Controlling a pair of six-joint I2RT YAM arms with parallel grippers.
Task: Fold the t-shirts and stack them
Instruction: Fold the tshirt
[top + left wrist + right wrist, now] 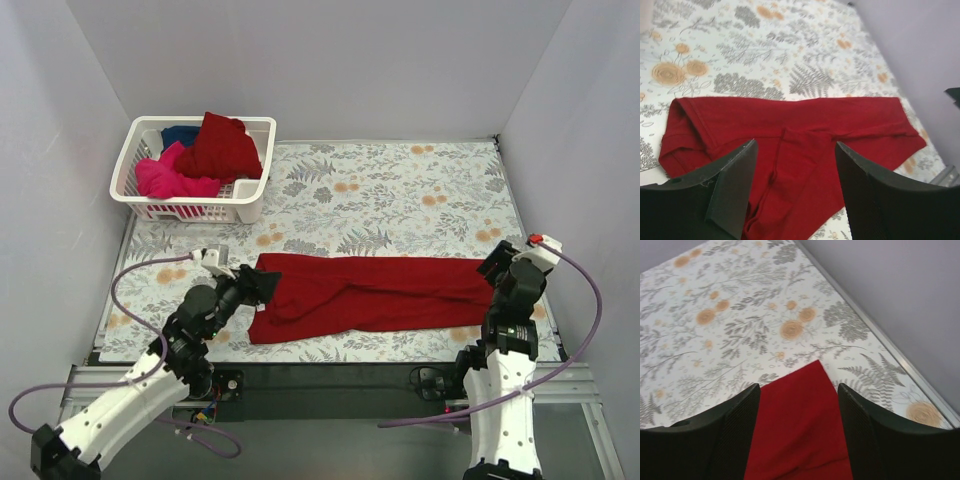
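A dark red t-shirt (370,290) lies folded into a long strip across the near part of the floral table. It also shows in the left wrist view (795,135) and the right wrist view (800,425). My left gripper (266,285) is open over the strip's left end, its fingers (730,195) apart above the cloth. My right gripper (497,268) is open over the strip's right end, its fingers (740,425) apart well above the cloth. Another dark red shirt (220,145), a hot pink one (170,178) and a dark blue one (180,134) lie in the basket.
The white lattice basket (190,210) stands at the back left of the floral table cover (400,190). Grey walls close in the left, back and right sides. Purple cables loop near both arm bases at the near edge.
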